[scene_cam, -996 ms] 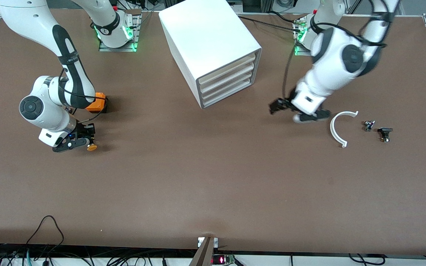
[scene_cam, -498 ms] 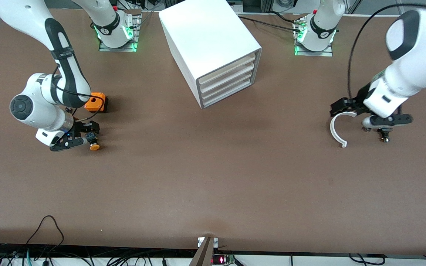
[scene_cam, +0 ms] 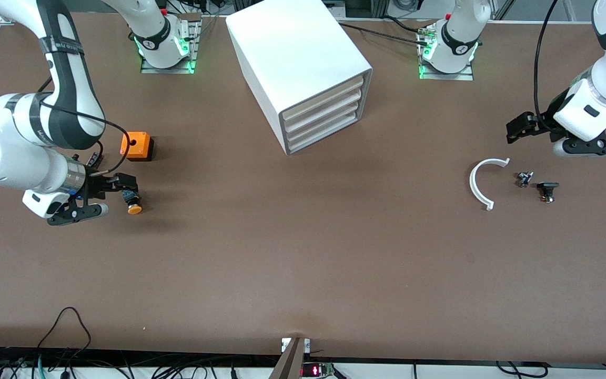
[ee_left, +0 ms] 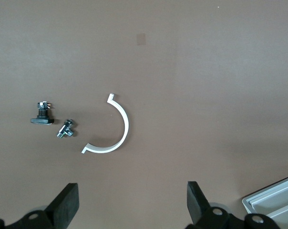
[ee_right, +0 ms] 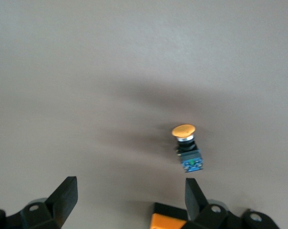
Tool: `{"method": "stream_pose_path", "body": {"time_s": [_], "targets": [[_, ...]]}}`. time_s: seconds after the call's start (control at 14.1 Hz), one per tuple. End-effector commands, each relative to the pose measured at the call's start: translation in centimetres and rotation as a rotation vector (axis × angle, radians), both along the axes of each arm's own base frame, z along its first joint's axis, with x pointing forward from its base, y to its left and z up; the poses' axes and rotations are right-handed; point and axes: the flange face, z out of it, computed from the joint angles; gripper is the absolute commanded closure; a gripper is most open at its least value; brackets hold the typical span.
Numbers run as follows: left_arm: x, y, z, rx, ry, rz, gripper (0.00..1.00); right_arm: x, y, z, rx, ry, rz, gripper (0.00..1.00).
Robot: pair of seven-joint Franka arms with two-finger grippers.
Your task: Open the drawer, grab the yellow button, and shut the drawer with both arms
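Note:
The white cabinet [scene_cam: 292, 47] stands between the arms' bases, and all four drawers sit flush. The topmost drawer [scene_cam: 326, 93] is shut. The button [scene_cam: 133, 206], with an orange cap and a black body, lies on its side on the table, nearer the front camera than the orange cube. My right gripper [scene_cam: 98, 202] hovers beside it, open and empty. The right wrist view shows the button [ee_right: 184, 133] ahead of the spread fingers of that gripper [ee_right: 129, 202]. My left gripper [scene_cam: 592, 147] is open and empty, up over the left arm's end of the table; it also shows in the left wrist view [ee_left: 133, 205].
An orange cube [scene_cam: 135, 146] with a round hole sits close to the right gripper and shows in the right wrist view [ee_right: 170, 222]. A white arc piece [scene_cam: 479, 184] and two small dark parts [scene_cam: 524, 179] [scene_cam: 547, 189] lie below the left gripper.
The right gripper has drawn back from the button, which stays on the table. The left arm has swung from near the cabinet out past the arc piece and risen.

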Motion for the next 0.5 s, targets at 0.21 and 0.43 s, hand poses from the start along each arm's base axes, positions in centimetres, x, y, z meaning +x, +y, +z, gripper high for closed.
{"method": "stream_pose_path", "body": {"time_s": [0.21,0.43], "targets": [[-0.3,0.2,1.7,0.035,-0.013,-0.009,0.0,0.2,3.4,10.0,0.011,0.03,-0.058,0.0],[-0.2,0.7,1.7,0.035,-0.013,0.0,0.0,-0.4,4.7,15.9,-0.058,0.008,-0.049,0.0]]}}
